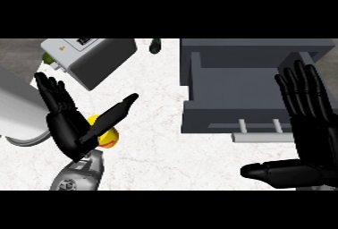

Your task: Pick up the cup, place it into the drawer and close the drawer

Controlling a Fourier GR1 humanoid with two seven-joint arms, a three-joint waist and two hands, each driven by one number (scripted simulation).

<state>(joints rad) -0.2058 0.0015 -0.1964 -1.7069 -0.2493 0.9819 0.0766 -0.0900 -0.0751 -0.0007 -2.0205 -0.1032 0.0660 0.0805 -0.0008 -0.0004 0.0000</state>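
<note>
The yellow cup (105,134) is seen on the white bench (158,134), well to the left of the open grey drawer (231,89). The left hand (69,127) is held open just over the cup. The right hand (307,134) is held open at the drawer's right side.

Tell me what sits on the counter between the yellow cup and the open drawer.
Nothing: in the head view, only bare white counter lies between the yellow cup, partly hidden behind the left hand, and the grey drawer.
</note>
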